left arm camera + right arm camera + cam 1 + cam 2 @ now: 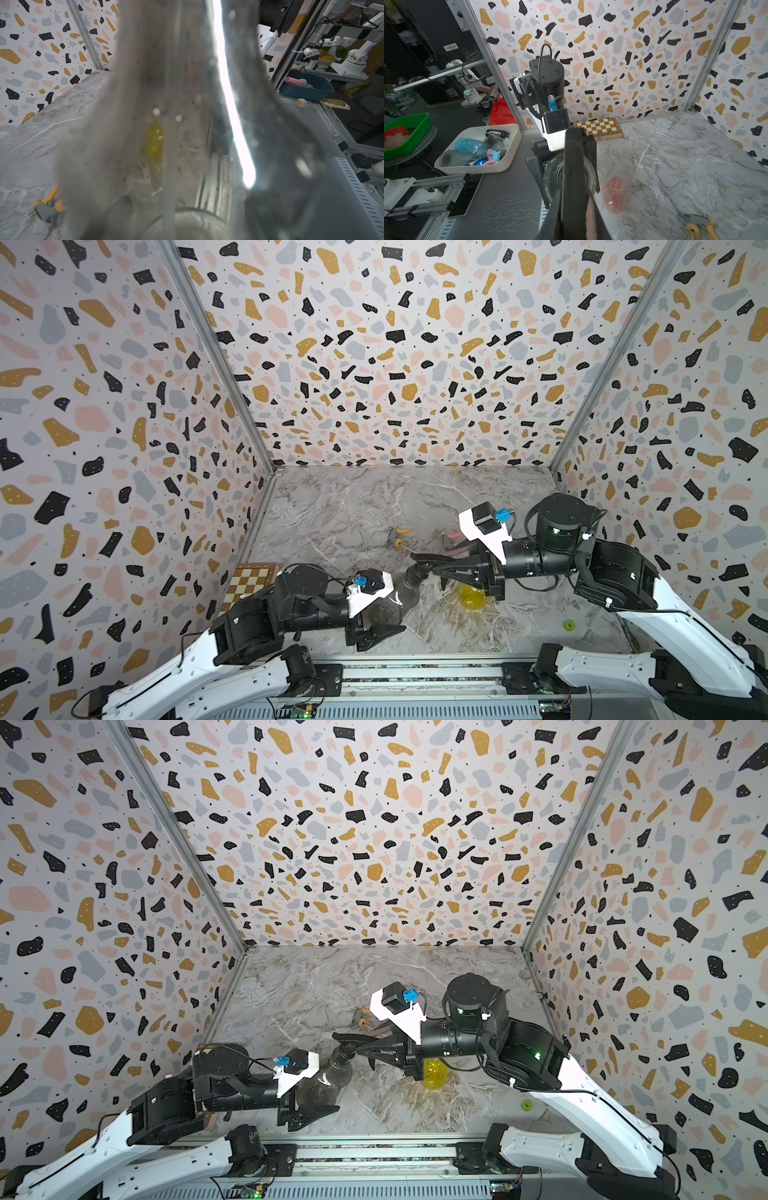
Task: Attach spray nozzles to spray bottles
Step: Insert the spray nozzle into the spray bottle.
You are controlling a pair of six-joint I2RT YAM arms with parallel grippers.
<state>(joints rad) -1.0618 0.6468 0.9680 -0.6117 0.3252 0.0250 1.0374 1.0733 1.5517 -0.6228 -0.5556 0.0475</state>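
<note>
Three terrazzo walls, marble tabletop

Right wrist view: black tube in white bin outside enclosure reads "TONI&GUY", white letters on black. White barcode sticker on dark panel: bars visible, digits too small to read. Faint white print lower on same panel: illegible.
</note>
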